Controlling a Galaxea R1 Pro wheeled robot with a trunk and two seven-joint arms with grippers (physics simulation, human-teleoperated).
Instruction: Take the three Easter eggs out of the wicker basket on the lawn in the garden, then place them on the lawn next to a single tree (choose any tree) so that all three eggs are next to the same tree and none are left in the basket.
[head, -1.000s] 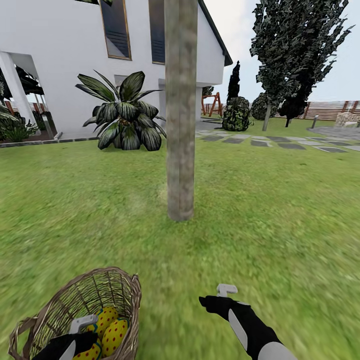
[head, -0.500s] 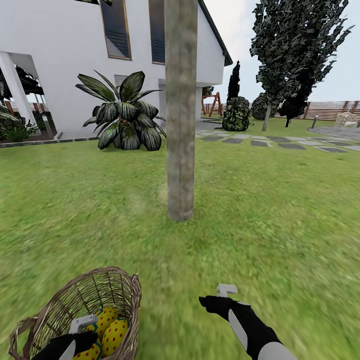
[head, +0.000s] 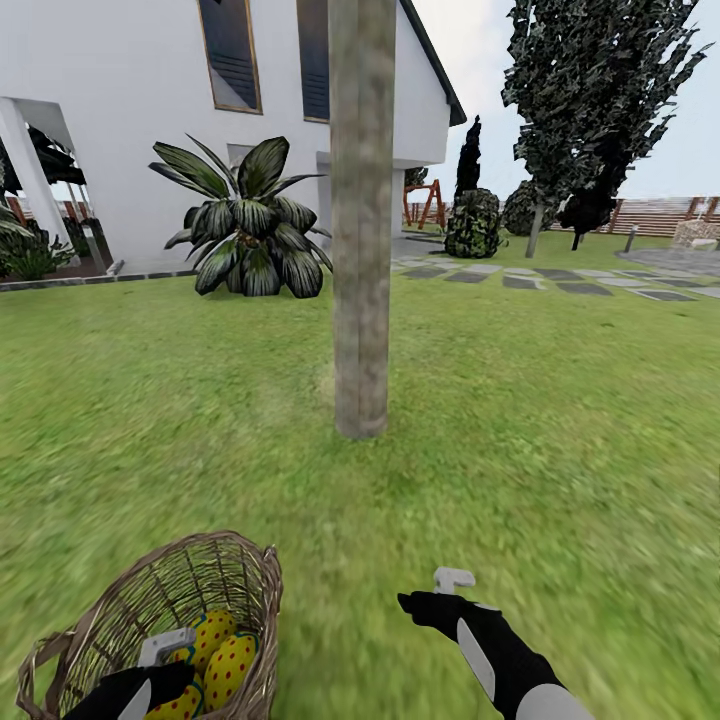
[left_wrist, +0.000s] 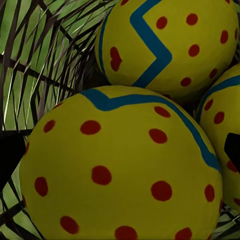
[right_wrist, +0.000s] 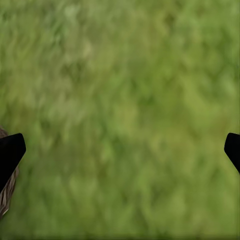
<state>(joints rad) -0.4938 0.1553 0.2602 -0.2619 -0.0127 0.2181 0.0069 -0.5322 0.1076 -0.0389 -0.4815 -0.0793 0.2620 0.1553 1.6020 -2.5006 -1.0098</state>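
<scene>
The nearest Easter egg (left_wrist: 117, 165) lies between the left claw's (left_wrist: 120, 150) spread fingertips.

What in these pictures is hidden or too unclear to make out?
- Head view: the tree has its crown cut off by the top edge.
- Head view: the left gripper, inside the wicker basket, covers part of the Easter eggs.
- Left wrist view: the third egg is cut by the edge.

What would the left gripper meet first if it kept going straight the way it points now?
Most likely the nearest egg: it sits dead ahead between the open fingertips of the left gripper, inside the basket. Two more eggs lie beyond it. Exact depth is unclear.
</scene>
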